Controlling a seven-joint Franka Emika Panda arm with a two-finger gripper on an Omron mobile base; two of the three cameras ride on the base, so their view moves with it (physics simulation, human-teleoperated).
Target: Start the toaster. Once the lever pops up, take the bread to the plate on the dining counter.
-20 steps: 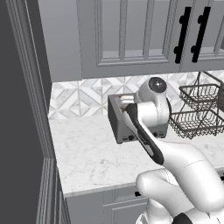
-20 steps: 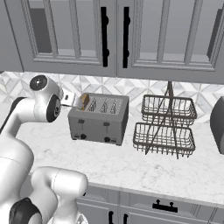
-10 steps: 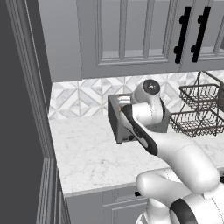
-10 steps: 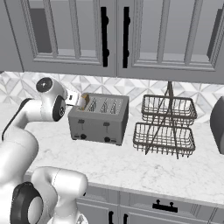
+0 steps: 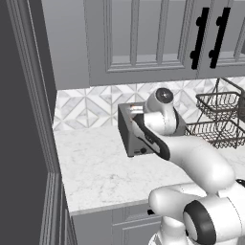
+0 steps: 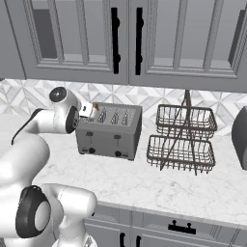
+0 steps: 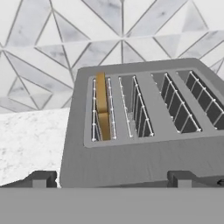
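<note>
The grey four-slot toaster [image 6: 111,132] stands on the marble worktop against the tiled wall. The bread [image 7: 103,111], a tan slice, sits upright in its leftmost slot, its top peeking out [image 6: 95,107]. Two small dark levers [image 6: 89,139] sit high on the front face, above the round knobs. My gripper [image 7: 110,179] hovers open just in front of and above the toaster's left end [image 6: 86,110], with nothing between its fingertips [image 7: 39,179]. In the left base view my arm covers most of the toaster [image 5: 128,136]. The plate and the dining counter are out of view.
A two-tier wire basket [image 6: 182,140] stands right of the toaster, with a grey microwave's edge [image 6: 240,137] beyond it. Wall cabinets [image 6: 125,38] hang overhead. A tall dark panel [image 5: 24,119] bounds the worktop [image 5: 95,167] on the left.
The hand has moved in toward the toaster's left end and now sits close over it. The jaws have stayed open, and the toaster and bread have not moved.
</note>
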